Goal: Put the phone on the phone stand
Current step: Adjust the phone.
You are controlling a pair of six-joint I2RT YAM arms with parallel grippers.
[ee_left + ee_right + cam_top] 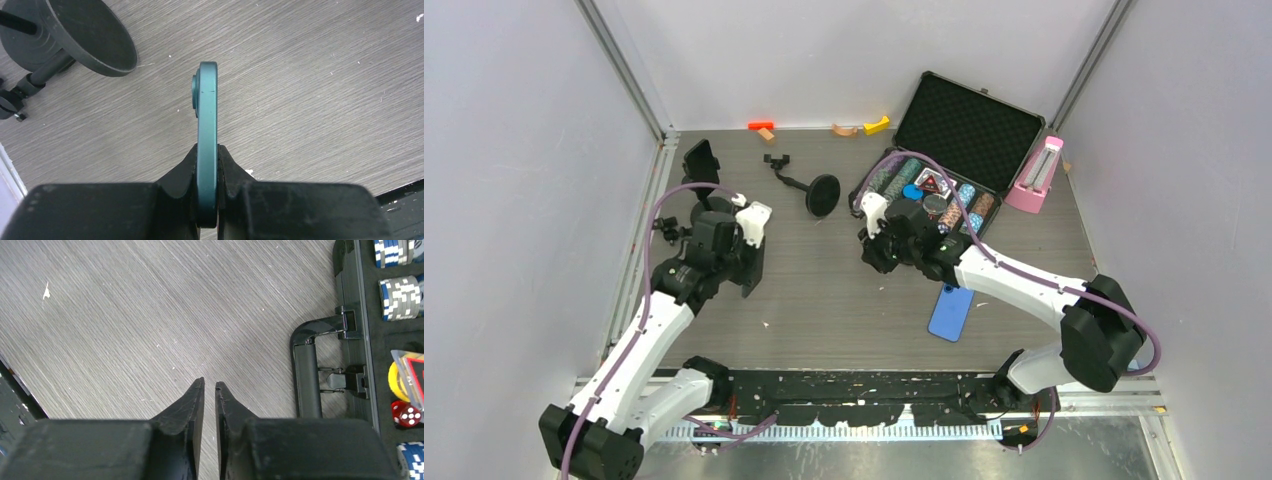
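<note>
Top view: the left gripper (746, 258) holds the teal phone (754, 280) on edge above the table (824, 300). The phone stand (812, 188) stands upright nearby toward the back left, and a blue phone (951, 312) lies flat under the right arm. Left wrist view: the jaws pinch both faces of the teal phone, its camera end pointing outward. Right wrist view: the right gripper (210, 386) has its fingers almost together with nothing between them, beside the handle of the chip case (307, 375).
</note>
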